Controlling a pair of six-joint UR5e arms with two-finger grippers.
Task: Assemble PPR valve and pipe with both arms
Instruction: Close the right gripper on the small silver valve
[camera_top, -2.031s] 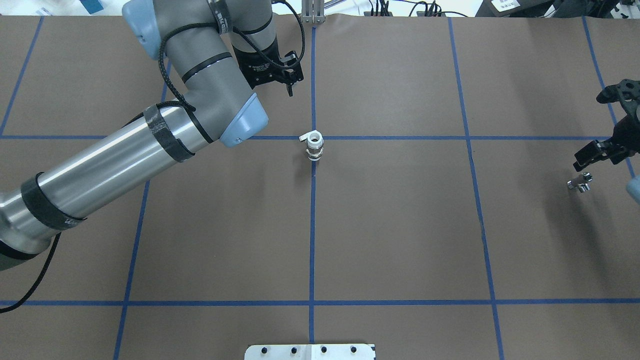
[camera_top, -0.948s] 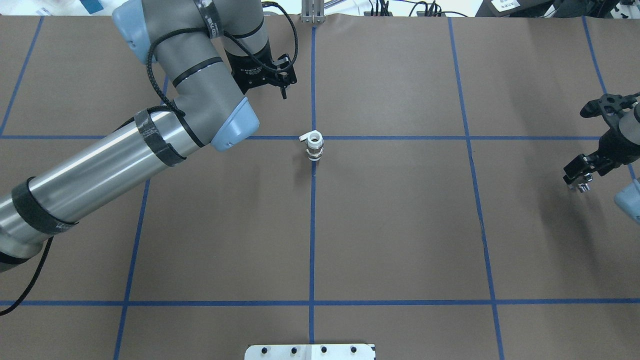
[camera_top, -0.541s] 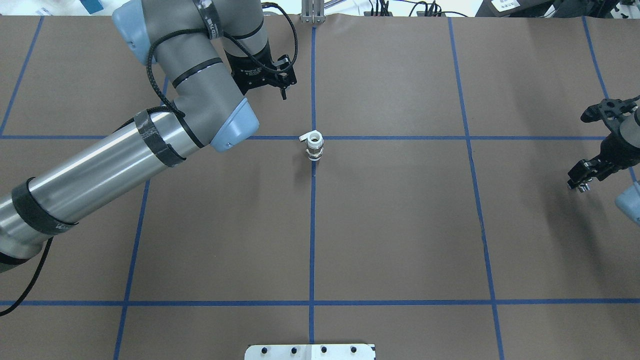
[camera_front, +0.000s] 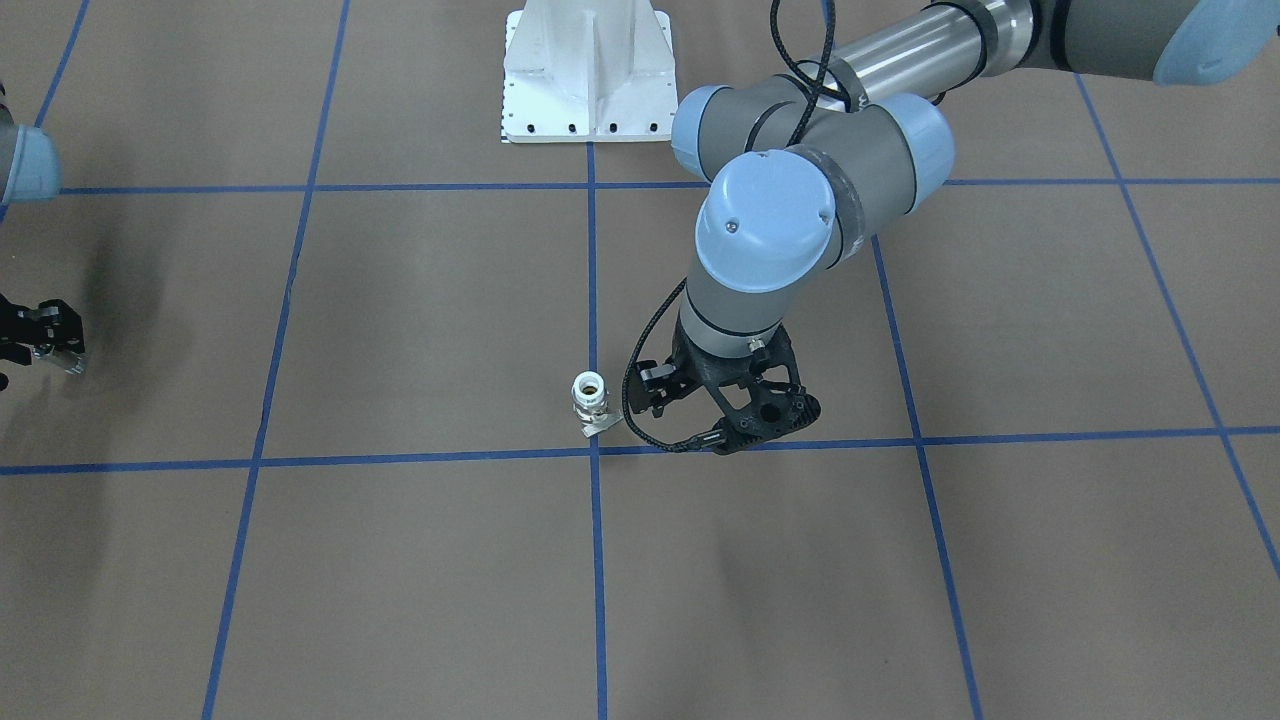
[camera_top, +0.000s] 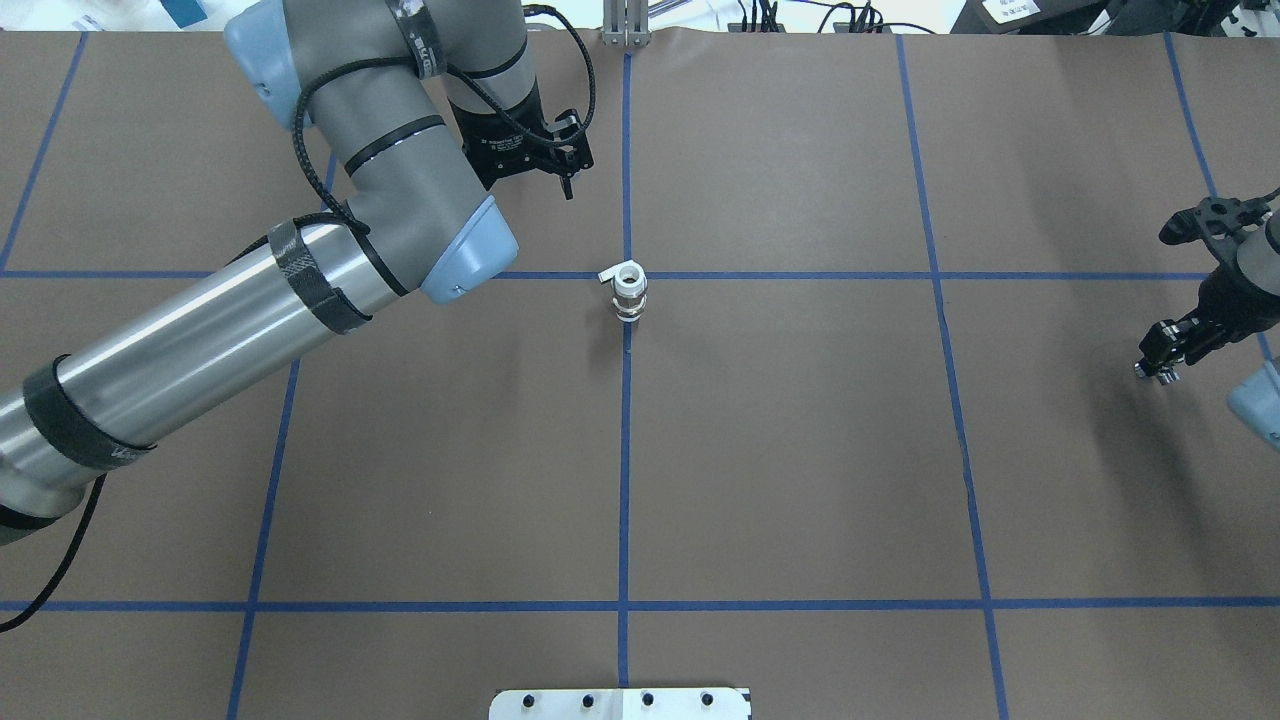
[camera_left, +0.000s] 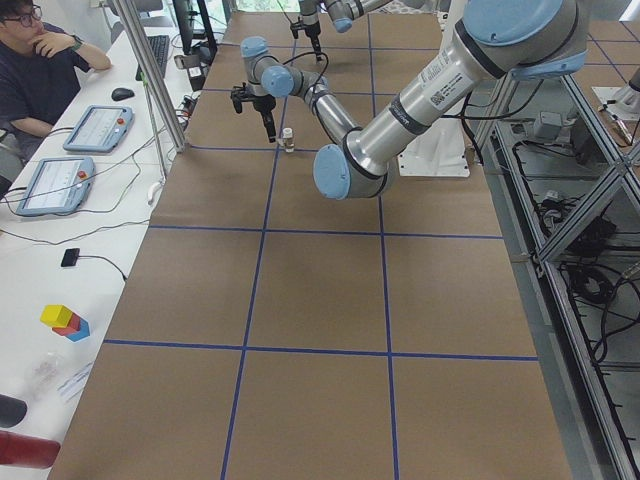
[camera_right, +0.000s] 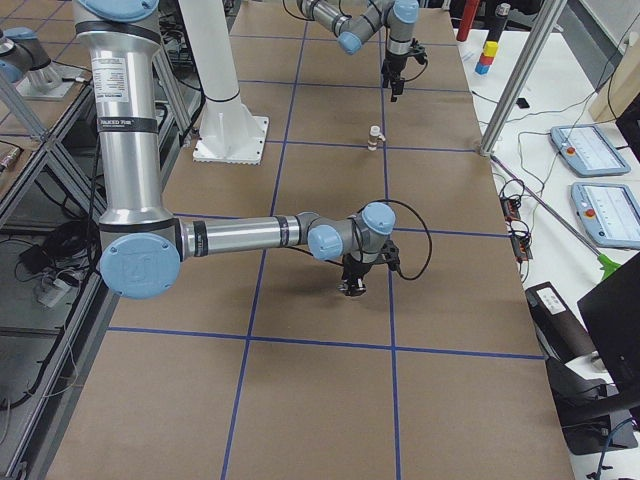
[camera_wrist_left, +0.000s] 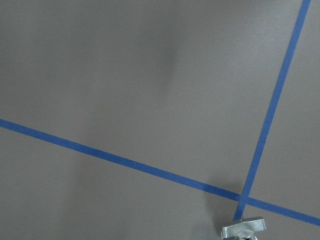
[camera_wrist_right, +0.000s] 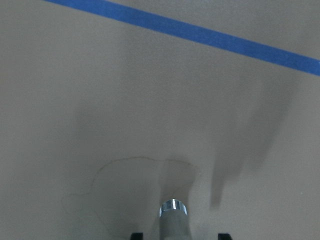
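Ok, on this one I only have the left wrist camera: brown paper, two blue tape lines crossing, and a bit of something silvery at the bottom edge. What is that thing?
Observer: That is the valve, standing upright at the tape crossing. The overhead view shows its white ends.
Reviewer: Is the left gripper touching it?
Observer: No. The left gripper is apart from it, off toward the robot's left.
Reviewer: And the other arm?
Observer: The right gripper is far off to the robot's right, with the small chrome pipe between its fingers. I cannot tell whether they clamp it.
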